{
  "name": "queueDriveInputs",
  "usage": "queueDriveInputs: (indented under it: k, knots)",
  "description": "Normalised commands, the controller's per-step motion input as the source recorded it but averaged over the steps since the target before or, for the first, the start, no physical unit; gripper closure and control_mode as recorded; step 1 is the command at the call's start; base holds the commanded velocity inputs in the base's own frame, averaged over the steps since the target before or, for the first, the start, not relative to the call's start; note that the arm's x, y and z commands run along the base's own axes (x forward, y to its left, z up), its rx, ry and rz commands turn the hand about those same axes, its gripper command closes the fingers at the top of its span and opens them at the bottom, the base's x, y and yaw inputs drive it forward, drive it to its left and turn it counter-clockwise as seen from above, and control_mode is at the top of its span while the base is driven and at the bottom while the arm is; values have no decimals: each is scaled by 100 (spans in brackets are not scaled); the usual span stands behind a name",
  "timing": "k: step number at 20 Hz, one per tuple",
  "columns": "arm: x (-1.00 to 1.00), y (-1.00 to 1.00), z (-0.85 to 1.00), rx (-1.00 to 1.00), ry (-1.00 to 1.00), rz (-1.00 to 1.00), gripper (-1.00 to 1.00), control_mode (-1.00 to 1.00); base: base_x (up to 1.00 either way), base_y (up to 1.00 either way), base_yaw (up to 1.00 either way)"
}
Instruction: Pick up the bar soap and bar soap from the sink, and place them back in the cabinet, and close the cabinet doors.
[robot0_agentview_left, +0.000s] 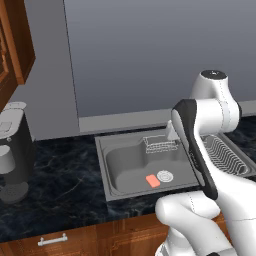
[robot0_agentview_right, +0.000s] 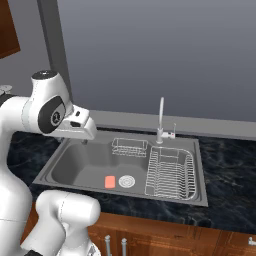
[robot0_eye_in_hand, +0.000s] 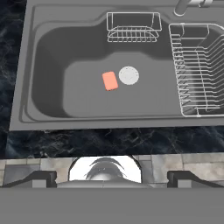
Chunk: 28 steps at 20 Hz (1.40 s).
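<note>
One salmon-pink bar soap (robot0_agentview_left: 153, 181) (robot0_agentview_right: 110, 182) (robot0_eye_in_hand: 110, 81) lies flat on the floor of the grey sink (robot0_agentview_left: 120, 165) (robot0_agentview_right: 75, 165) (robot0_eye_in_hand: 52, 74), just left of the round drain (robot0_eye_in_hand: 128, 75). My gripper (robot0_agentview_right: 82, 134) (robot0_eye_in_hand: 113, 178) hangs high above the sink's near left part, pointing down at it. It is open, fingers wide apart and empty. A piece of the reddish-brown cabinet (robot0_agentview_left: 15, 45) (robot0_agentview_right: 7, 30) shows at the upper left. I cannot tell how its doors stand.
A wire basket (robot0_eye_in_hand: 132, 27) hangs on the sink's back wall, and a wire dish rack (robot0_agentview_right: 170, 172) (robot0_eye_in_hand: 199, 70) fills its right side. The faucet (robot0_agentview_right: 161, 120) rises behind. A dark coffee machine (robot0_agentview_left: 12, 150) stands on the black marble counter (robot0_agentview_left: 60, 175) at left.
</note>
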Motion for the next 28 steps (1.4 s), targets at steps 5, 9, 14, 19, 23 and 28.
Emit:
queueDriveInputs:
  k: [5,9,14,19,23,28]
  knots:
    - [31,0,-36,0,0,0,-100,-100,0,0,0]
    - [17,0,-35,2,0,0,-100,-100,0,0,0]
    - [17,0,-44,0,0,0,-100,-100,0,0,0]
    - [13,0,-45,1,0,0,-100,-100,0,0,0]
    - [15,0,-37,1,0,0,-100,-100,0,0,0]
    - [10,0,-43,0,0,0,-100,-100,0,0,0]
